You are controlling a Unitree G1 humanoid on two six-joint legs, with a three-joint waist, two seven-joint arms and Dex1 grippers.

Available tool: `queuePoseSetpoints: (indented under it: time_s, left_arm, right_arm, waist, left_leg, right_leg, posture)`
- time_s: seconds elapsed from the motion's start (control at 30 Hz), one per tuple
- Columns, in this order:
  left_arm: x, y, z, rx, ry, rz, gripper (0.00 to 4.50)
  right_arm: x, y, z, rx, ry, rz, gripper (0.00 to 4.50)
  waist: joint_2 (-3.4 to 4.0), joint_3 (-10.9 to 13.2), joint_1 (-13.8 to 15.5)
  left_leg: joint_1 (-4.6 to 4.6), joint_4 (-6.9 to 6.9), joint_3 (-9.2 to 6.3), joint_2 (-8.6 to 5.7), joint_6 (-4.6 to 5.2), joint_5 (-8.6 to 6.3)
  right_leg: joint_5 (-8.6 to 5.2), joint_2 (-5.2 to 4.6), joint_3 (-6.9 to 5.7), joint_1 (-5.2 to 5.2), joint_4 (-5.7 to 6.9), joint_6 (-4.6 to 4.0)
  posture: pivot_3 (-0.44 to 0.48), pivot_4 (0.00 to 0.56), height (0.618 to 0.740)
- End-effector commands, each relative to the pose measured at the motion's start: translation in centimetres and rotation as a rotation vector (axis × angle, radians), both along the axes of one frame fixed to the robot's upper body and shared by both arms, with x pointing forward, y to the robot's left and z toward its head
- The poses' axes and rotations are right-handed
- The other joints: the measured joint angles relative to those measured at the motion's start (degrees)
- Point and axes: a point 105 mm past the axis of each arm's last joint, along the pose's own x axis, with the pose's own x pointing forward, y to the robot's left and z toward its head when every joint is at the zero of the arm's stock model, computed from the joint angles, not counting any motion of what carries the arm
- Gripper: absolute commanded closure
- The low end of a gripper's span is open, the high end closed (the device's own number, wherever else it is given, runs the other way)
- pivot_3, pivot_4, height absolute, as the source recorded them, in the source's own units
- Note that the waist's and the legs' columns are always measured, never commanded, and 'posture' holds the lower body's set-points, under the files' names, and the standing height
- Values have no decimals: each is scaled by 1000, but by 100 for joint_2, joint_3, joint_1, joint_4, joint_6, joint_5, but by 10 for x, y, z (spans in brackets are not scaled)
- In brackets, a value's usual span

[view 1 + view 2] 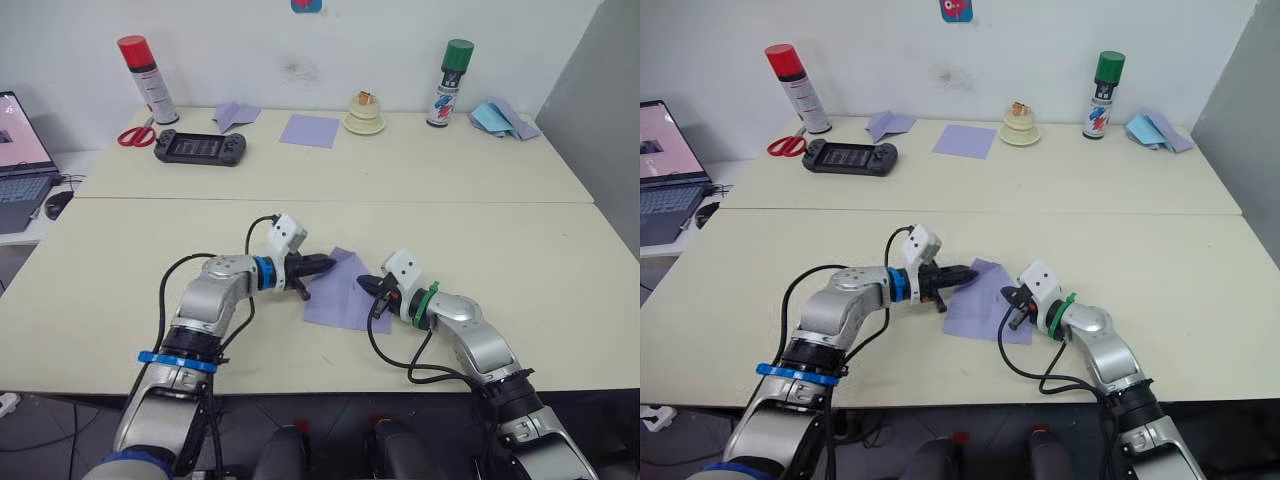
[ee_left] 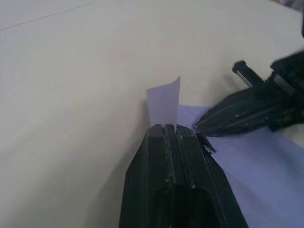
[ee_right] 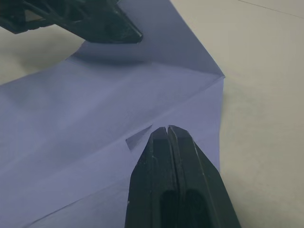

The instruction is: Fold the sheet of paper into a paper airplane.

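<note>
Sheet of paper (image 1: 340,290) lies at lower centre of frame on the near desk (image 1: 520,260), long axis running upper-right to lower-left, one corner lifted. Left gripper (image 1: 328,265) reaches in from the left, forearm level, fingers clenched on the raised corner. Right gripper (image 1: 366,284) comes from lower right, elbow bent, shut and pressing on top of the paper, inside its edge. Crease lines are hard to make out.

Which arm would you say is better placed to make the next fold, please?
Probably the left: the left gripper is already shut on a corner of the sheet of paper, while the right gripper pins the sheet down, shut.
</note>
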Motion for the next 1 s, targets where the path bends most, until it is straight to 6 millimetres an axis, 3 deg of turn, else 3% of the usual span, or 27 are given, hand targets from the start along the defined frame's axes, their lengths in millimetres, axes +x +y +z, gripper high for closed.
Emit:
queuePoseSetpoints:
  time_s: [0.03,0.2,0.43,0.67,0.8,0.9,1.0]
  left_arm:
    - [-9,-9,2,171,-190,-124,4466]
    - [-7,-9,-12,343,-286,-160,4466]
    - [-13,-15,-21,456,-368,-245,4466]
    - [-11,-10,-29,634,-453,-320,4466]
    - [-8,-11,-28,652,-468,-324,4466]
    - [-6,-11,-28,662,-479,-330,4466]
    - [-5,-12,-27,676,-499,-344,4466]
  right_arm:
    - [0,-6,-4,-14,13,-19,4500]
    - [-1,-5,-4,-13,13,-18,4500]
    - [0,-4,-2,-3,13,-17,4500]
    - [12,1,29,154,-61,-68,4500]
    - [20,3,38,197,-89,-96,4500]
    - [26,10,37,197,-83,-91,4500]
    - [29,18,24,159,-44,-82,4500]
  waist:
    - [0,0,0]
    - [0,0,6]
    - [1,0,10]
    - [1,0,5]
    - [1,0,13]
    - [2,-1,14]
    - [2,-1,17]
  left_leg:
    - [0,0,1,0,0,0]
    - [0,0,6,-2,1,0]
    - [1,0,6,-3,2,0]
    - [1,-1,6,1,2,-1]
    - [1,0,6,-1,2,-1]
    - [1,1,7,-3,3,-1]
    - [2,0,5,-1,3,0]
  right_leg:
    - [0,0,0,0,0,0]
    - [0,0,5,0,-2,0]
    - [-2,0,3,1,-2,3]
    - [-2,3,3,0,-1,3]
    - [-2,3,3,1,0,3]
    - [-2,3,3,2,0,3]
    - [-1,4,1,2,0,1]
  posture:
    - [0,150,740]
    - [0,150,740]
    - [0,150,740]
    - [0,150,740]
    - [0,150,740]
    - [0,150,740]
    - [0,150,740]
